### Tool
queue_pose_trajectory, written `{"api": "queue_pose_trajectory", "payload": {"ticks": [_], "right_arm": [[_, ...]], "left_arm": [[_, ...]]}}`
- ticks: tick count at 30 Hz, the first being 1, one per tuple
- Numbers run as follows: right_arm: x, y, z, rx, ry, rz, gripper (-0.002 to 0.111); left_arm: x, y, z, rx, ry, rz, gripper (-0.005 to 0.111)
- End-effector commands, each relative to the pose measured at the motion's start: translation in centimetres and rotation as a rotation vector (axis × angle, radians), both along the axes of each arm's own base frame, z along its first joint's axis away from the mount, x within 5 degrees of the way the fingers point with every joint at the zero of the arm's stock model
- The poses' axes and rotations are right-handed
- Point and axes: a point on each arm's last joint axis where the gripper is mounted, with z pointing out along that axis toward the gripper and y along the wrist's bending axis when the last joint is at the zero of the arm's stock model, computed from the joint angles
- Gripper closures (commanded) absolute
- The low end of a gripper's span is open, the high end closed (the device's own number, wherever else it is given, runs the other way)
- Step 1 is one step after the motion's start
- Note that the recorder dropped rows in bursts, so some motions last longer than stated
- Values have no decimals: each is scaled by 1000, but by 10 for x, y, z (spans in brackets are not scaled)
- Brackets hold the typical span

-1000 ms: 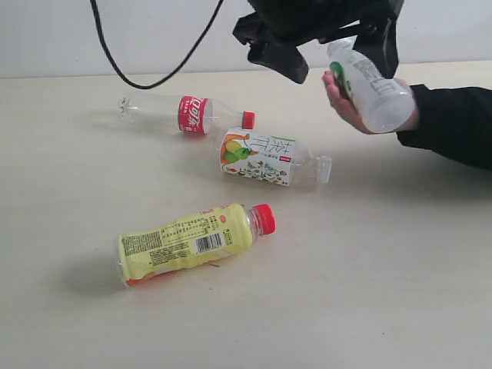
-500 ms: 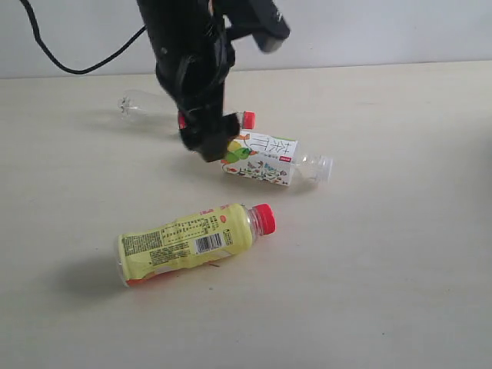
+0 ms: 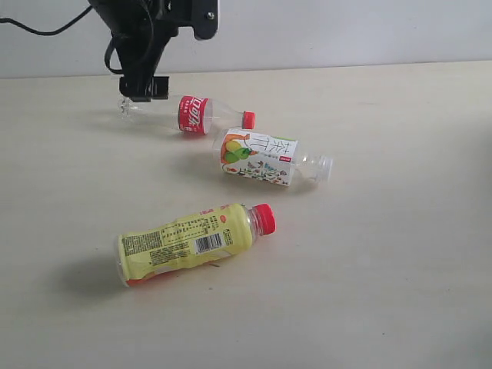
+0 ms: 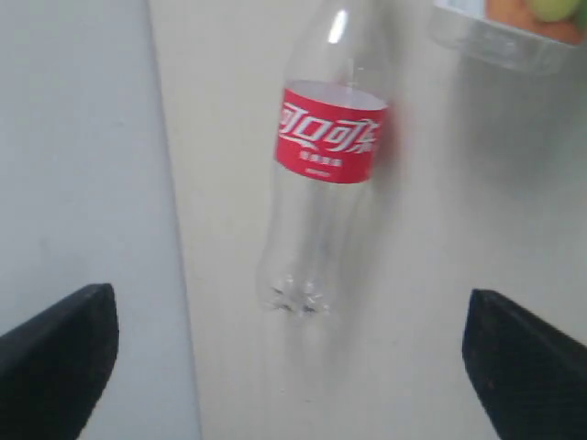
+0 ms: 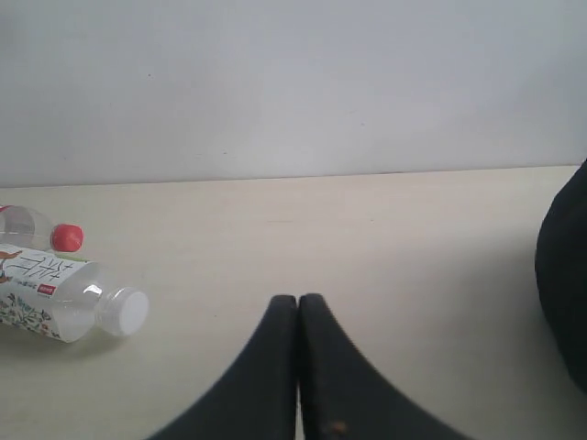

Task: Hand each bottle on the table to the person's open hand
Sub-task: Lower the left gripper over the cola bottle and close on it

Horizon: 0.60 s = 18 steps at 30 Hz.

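Left end effector (image 3: 146, 86), spread wide and empty, hovers over the clear red-labelled plastic bottle (image 3: 184, 114) on the pale beige desk (image 3: 384, 269); this, the clear fruit-labelled bottle (image 3: 265, 159) and the yellow-labelled bottle (image 3: 188, 242) await handover.

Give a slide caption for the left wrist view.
Open left gripper hovering over the clear red-labelled bottle lying on the table.

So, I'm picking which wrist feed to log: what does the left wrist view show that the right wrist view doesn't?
Only the left wrist view: the open left gripper and the label and base of the red-label bottle. Only the right wrist view: the shut right gripper, the red cap of that bottle and the white cap of the fruit-label bottle. Both: parts of those two bottles, the table and the wall.
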Motion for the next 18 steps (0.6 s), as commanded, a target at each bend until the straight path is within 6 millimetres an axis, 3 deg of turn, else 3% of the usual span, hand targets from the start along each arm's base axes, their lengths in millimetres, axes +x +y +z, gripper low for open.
{"api": "queue_pose_trajectory", "payload": {"ticks": [1,9,18], "right_arm": [[0,0,-1,-11,-7,3,108],[0,0,-1,-11,-7,3,108],[0,0,-1,-11,-7,3,108]], "left_arm": [[19,20,7,-48,-96,-23,9],[20,35,3,22,-36,-21,9],[15,35,-1,-2,37,15,9]]}}
